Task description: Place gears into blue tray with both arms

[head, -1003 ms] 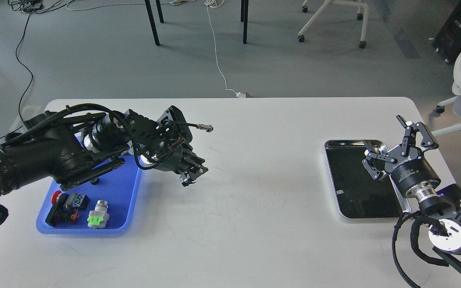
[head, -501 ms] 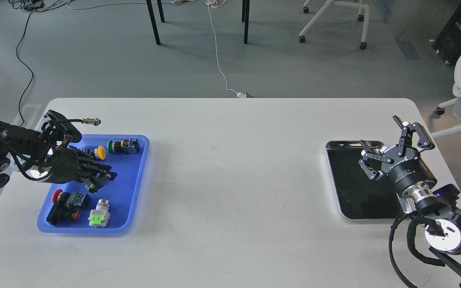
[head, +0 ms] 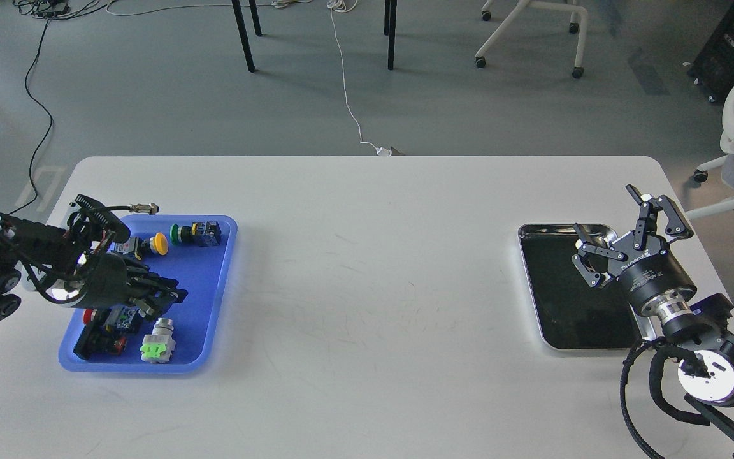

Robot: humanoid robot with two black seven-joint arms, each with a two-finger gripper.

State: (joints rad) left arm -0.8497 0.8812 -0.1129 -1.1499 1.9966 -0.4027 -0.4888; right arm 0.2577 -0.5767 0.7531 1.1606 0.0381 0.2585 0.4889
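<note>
Pale lettering ran along the black body of the right gripper, just behind its fingers and beside the black tray, but it was too small and blurred to read. No other text, label or number was legible anywhere.

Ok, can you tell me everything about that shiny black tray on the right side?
The black tray is a rectangle with rounded corners and a shiny silver rim around a dark, glossy floor. It lies flat on the white table, near its right edge. Nothing can be seen lying inside it. The right gripper, fingers spread open, hangs over its far right corner.
</note>
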